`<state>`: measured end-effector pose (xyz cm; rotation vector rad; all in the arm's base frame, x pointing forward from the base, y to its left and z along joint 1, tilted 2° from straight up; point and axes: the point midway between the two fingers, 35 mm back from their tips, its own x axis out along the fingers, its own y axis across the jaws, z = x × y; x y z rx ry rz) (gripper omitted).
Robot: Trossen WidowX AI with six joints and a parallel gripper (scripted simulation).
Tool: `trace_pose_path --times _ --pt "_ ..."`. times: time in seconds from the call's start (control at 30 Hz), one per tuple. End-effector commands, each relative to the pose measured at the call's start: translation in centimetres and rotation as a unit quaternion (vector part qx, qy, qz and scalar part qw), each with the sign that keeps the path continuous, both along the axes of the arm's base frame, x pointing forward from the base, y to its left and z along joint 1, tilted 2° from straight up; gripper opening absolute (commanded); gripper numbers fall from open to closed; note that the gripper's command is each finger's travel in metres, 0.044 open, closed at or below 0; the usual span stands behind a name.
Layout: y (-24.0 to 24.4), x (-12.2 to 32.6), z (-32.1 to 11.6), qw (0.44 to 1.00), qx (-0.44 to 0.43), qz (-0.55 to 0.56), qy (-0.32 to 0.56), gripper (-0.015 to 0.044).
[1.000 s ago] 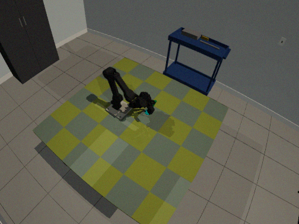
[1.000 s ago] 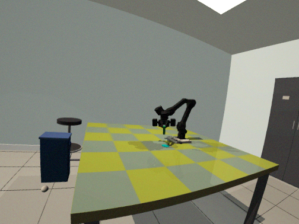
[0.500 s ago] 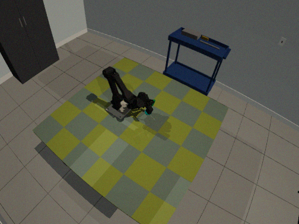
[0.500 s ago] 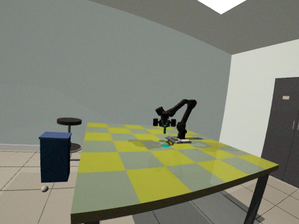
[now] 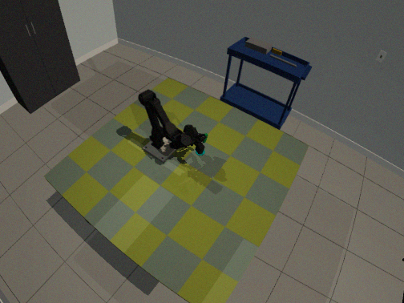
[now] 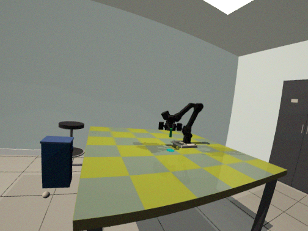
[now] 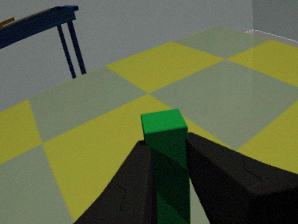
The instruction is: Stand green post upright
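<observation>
The green post is held off the table and looks about upright in the exterior view. My gripper is shut on it, with a finger on either side of the post in the wrist view. The cyan circle lies flat on the table near the arm's base. In the exterior view it shows below the post, with a gap between them. In the top view the gripper partly hides the circle. The circle is not seen in the wrist view.
The checkered yellow and grey-green table bears the arm's grey base plate, close to the cyan circle. A blue trolley stands beyond the table edge. A blue cabinet and a round stool stand off the table.
</observation>
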<state>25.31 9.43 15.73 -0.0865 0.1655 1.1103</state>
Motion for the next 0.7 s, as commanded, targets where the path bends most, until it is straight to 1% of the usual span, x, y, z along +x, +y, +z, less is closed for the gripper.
trace_pose_path --times 0.0,0.67 --pt "-0.1 -0.4 -0.1 1.000 0.007 0.003 -0.005 0.0023" --pt "-0.5 -2.2 0.0 0.998 0.029 0.021 -0.046 0.0023"
